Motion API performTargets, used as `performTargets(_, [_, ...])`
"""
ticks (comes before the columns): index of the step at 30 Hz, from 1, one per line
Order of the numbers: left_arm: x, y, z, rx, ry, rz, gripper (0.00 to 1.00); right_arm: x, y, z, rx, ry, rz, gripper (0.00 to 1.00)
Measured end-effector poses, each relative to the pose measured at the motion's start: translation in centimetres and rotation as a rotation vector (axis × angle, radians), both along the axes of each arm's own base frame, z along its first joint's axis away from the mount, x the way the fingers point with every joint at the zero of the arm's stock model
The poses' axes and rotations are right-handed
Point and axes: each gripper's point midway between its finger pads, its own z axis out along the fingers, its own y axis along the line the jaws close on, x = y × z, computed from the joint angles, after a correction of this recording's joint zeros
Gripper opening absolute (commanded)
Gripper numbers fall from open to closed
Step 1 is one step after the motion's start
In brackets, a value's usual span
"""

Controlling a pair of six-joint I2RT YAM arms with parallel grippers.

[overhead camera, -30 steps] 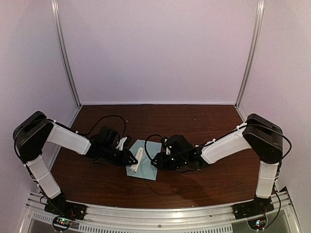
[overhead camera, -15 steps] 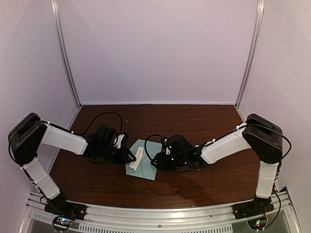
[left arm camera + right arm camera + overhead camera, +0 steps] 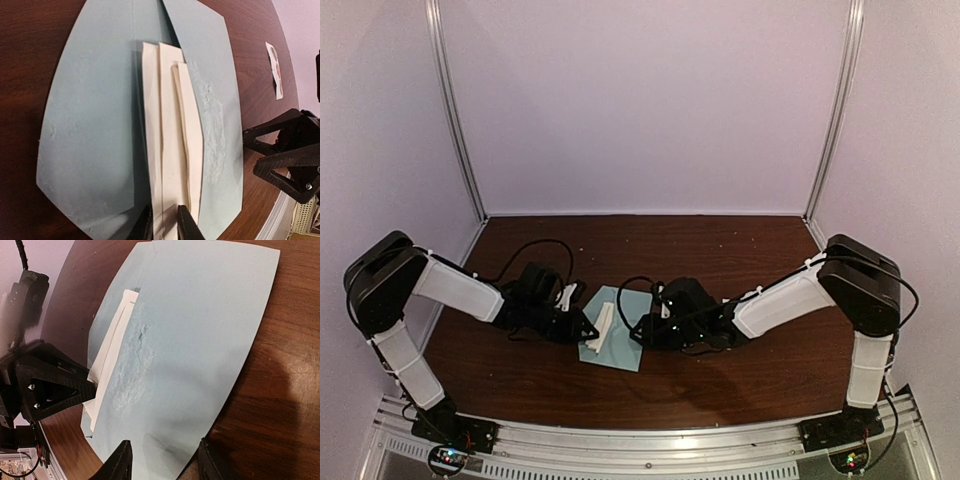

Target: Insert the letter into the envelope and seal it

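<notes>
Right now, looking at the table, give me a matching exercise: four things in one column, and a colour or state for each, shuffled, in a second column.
Things
1. folded letter
2. envelope
3. sticker strip
4. right gripper

Colours or states
A. light blue, lying flat on the table
B. open, fingers either side of the envelope's edge
C. cream, between the left gripper's closing fingers
D. small and white, lying apart from the envelope

Pairs: 1-C, 2-A, 3-D, 4-B
</notes>
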Motion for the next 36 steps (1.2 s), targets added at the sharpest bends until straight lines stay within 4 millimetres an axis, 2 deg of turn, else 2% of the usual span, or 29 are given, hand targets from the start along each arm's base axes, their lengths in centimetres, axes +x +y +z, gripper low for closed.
performTargets(5, [-0.3, -0.5, -0.1, -0.035, 0.025, -0.008, 0.0, 0.1, 0.1, 0.0, 0.003, -0.002, 0.0, 0.45])
performTargets(11, [-0.4, -0.8, 0.0, -0.056, 0.032, -0.012, 0.0, 0.1, 0.1, 0.0, 0.005, -0.003, 0.0, 0.45])
performTargets(14, [-0.4, -0.8, 0.1, -0.062, 0.026, -0.014, 0.0, 0.1, 0.1, 0.1, 0.007, -0.002, -0.003, 0.49])
performTargets(21, [-0.5, -0.7, 2.7, -0.102, -0.049, -0.027, 0.0, -0.1, -0.9, 0.4, -0.026, -0.027, -0.005, 0.49])
performTargets(23, [-0.4, -0.8, 3.3, -0.108, -0.064, -0.03, 0.0, -0.4, -1.1, 1.1, -0.028, -0.048, 0.008, 0.47])
performTargets(26, [-0.6, -0.6, 3.0, -0.094, -0.058, -0.03, 0.0, -0.6, -0.7, 3.4, 0.002, -0.104, 0.038, 0.44])
performTargets(30, [-0.7, -0.5, 2.8, -0.086, -0.053, -0.032, 0.0, -1.3, 0.2, 4.6, 0.035, -0.134, 0.082, 0.42])
performTargets(33, [-0.7, -0.4, 2.6, -0.083, -0.048, -0.032, 0.0, -2.0, 1.1, 4.2, 0.047, -0.123, 0.119, 0.41])
performTargets(36, [-0.7, -0.4, 2.5, -0.081, -0.045, -0.033, 0.0, -2.5, 1.8, 2.9, 0.049, -0.096, 0.146, 0.41])
